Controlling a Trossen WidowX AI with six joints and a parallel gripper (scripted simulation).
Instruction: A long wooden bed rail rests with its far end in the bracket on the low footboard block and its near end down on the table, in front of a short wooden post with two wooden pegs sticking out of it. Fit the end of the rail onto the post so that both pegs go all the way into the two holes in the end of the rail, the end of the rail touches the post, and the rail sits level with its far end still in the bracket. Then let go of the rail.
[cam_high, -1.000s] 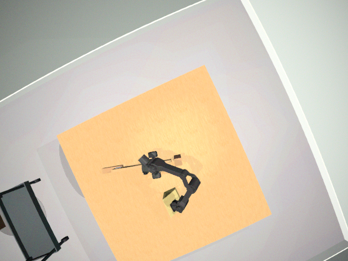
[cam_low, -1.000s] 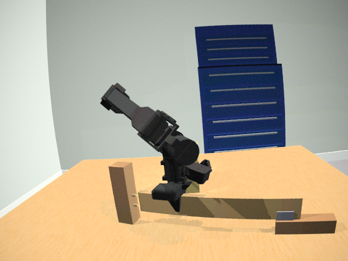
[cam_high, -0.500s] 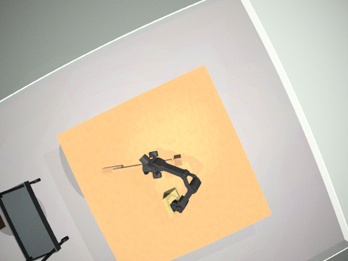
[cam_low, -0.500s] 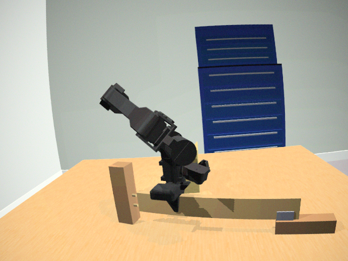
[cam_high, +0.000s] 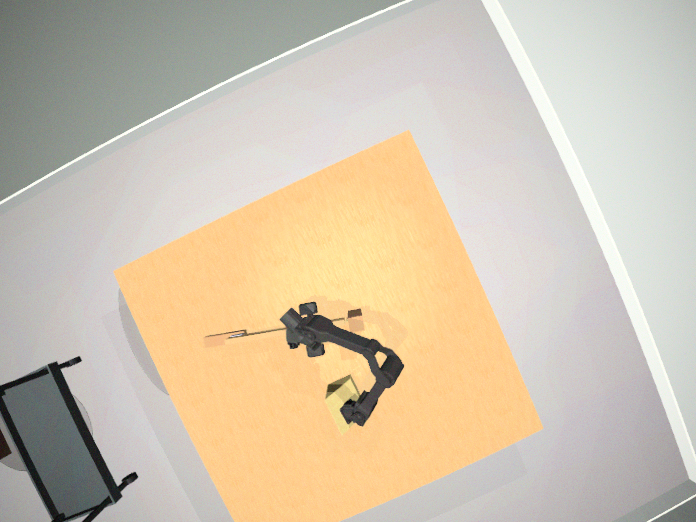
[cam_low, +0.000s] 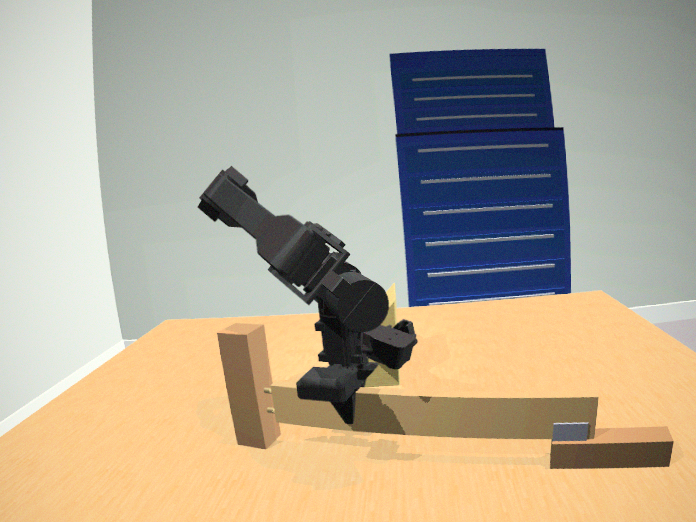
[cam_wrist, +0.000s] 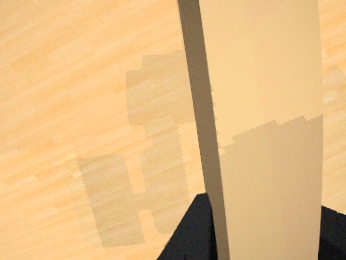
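The long pale wooden rail (cam_high: 264, 331) (cam_low: 477, 416) (cam_wrist: 266, 90) is lifted off the table at its near end. Its far end sits in the grey bracket (cam_low: 570, 430) (cam_high: 237, 334) on the low footboard block (cam_low: 618, 446) (cam_high: 216, 339). The near end stands just short of the upright post (cam_low: 247, 382) (cam_high: 355, 317). The two pegs (cam_low: 268, 389) (cam_low: 270, 410) still show in the narrow gap between post and rail. My gripper (cam_low: 345, 407) (cam_high: 297, 331) (cam_wrist: 231, 199) is shut on the rail from above, a short way from its near end.
The arm's yellow base block (cam_high: 342, 396) stands on the wooden table (cam_high: 337, 224) (cam_low: 505, 348) behind the rail. A blue drawer cabinet (cam_low: 483, 196) stands beyond the table. A dark cart (cam_high: 50, 438) is on the floor at the lower left.
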